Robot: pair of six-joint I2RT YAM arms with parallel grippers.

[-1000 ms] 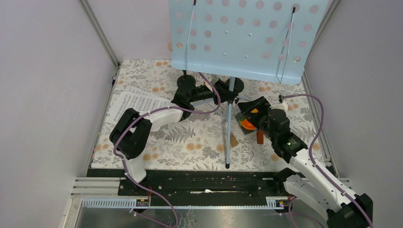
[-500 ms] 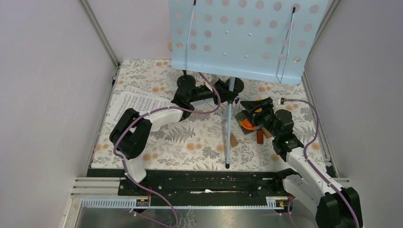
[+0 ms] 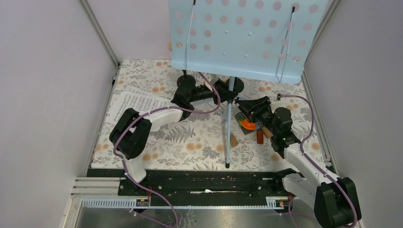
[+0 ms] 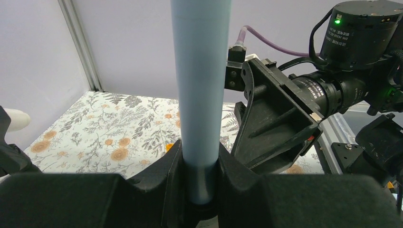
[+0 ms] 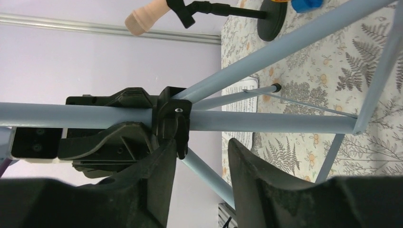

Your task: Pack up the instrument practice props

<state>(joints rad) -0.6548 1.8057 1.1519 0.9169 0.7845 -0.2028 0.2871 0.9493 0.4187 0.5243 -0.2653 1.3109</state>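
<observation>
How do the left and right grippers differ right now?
The left gripper is shut on the light-blue pole; the right gripper is open, holding nothing. The left fingers pinch the pole from both sides; the right fingers stand apart, facing the black collar. Both are at that same pole.

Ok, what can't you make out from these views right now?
Top view: music rack cut off by the top edge.
Top view: left arm covers part of the sheet music.
Right wrist view: unclear whether the right gripper touches the black collar.
</observation>
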